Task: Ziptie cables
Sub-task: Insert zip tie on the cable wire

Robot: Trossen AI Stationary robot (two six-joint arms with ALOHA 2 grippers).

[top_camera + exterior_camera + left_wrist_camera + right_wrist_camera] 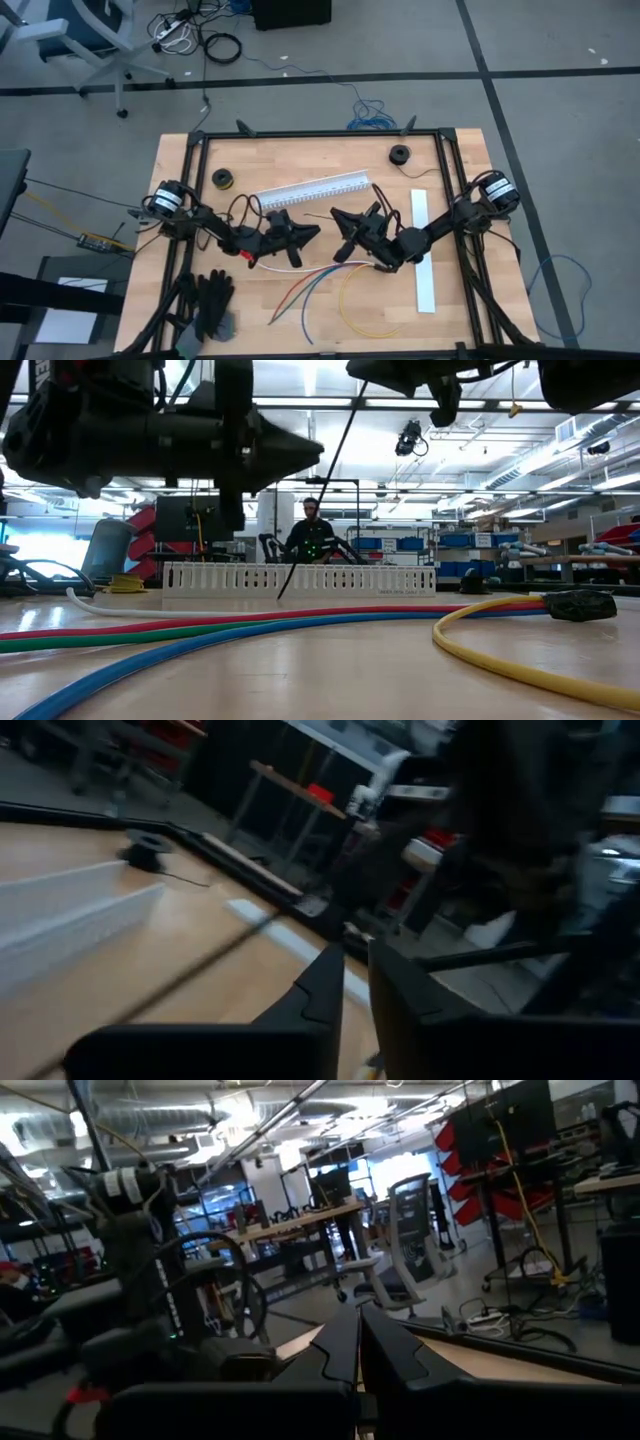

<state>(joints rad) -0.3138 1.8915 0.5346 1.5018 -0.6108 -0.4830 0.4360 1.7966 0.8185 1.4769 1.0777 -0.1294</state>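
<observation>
while the cables are lying loose at six o'clock on the tabletop, the left hand and right hand are hovering closed, the left empty and the right holding a zip tie, with gathering seemingly coming next.

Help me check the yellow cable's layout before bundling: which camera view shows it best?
The high view: the yellow cable shows whole there, looped on the table nearer its front edge, right of the other cables. The low view shows only a near stretch of it curving close by. The left wrist view shows only a small bit of it, the right wrist view none.
</observation>
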